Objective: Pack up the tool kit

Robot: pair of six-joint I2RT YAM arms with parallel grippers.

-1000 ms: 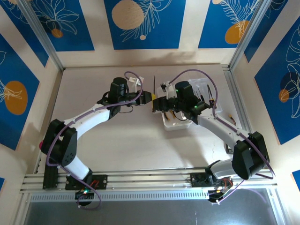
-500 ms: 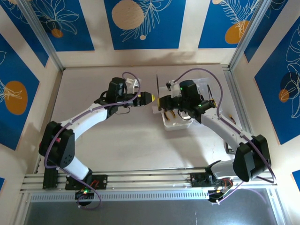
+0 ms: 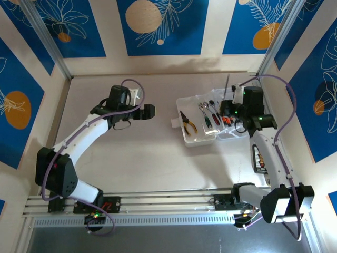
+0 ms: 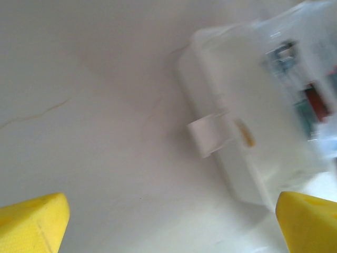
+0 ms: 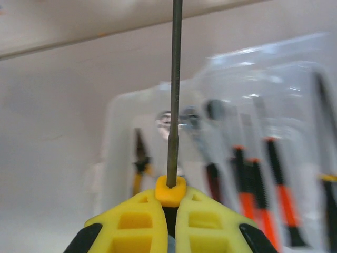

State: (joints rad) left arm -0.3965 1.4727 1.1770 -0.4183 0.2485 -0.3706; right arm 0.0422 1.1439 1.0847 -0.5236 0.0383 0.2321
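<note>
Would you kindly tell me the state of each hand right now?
Left hand: open, holding nothing.
Right hand: closed on a thin steel-shafted screwdriver, its shaft sticking out past the fingertips.

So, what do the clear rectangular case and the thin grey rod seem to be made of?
The clear rectangular case looks like glossy transparent plastic: tools show through its walls, and its edges catch light. The thin grey rod, clamped in the right end effector, looks like bare metal, probably steel: straight, evenly grey, no coating visible.
</note>
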